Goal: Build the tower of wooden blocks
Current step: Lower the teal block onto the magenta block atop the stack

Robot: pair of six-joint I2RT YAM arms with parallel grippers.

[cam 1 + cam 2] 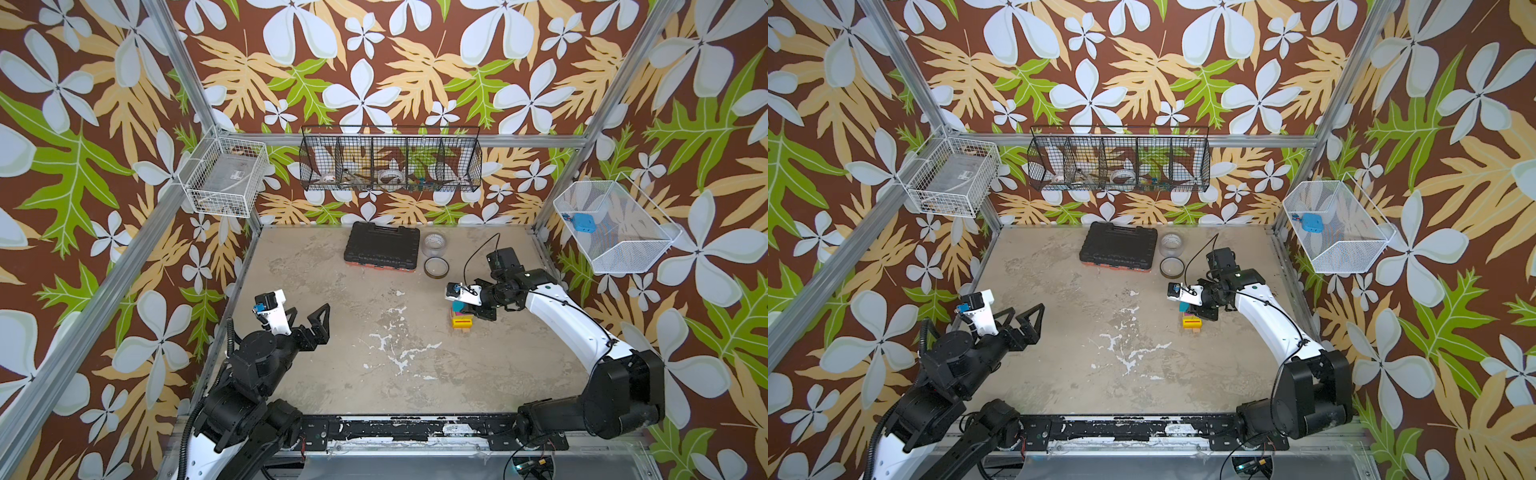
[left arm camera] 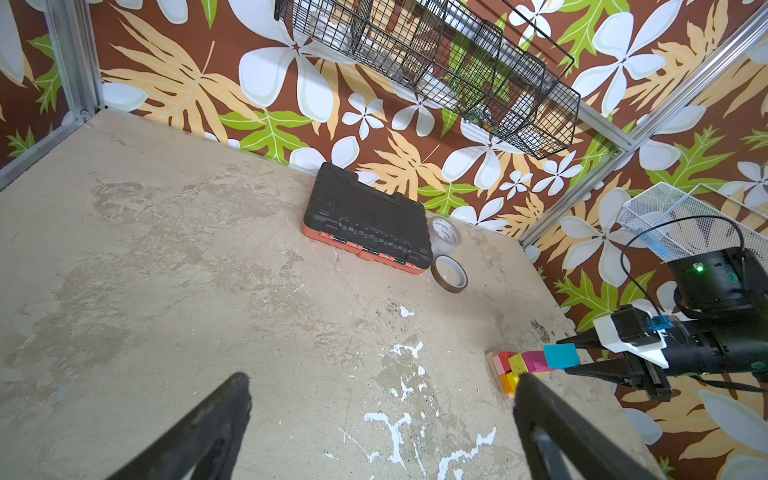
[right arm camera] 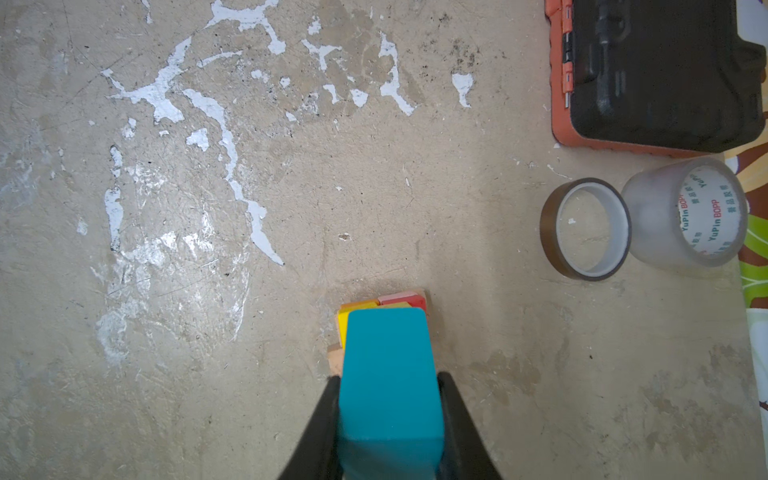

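- right gripper: fingers narrow, clamped on the two side faces of the teal block; block fills the whole gap between them.
- The block's forward end sticks out past the fingertips; its rear end runs back between the fingers.
- tower: directly under the right fingers in both top views. Yellow, orange and red layers and a plain wood base edge peek out from beneath the held block in the right wrist view.
- From the left wrist view, the teal block sits up against the magenta block at the tower's top. Can't tell whether they touch or a sliver of gap is left.
- left gripper: fingers spread wide, nothing between them, only bare table below.
- The tower is well apart from the left fingers, off to their outer right.
- Black tool case, clear tape roll and brown tape roll: on the table beyond the right fingertips, well clear of them. The two rolls are just beside each other, with the case next to the clear one.
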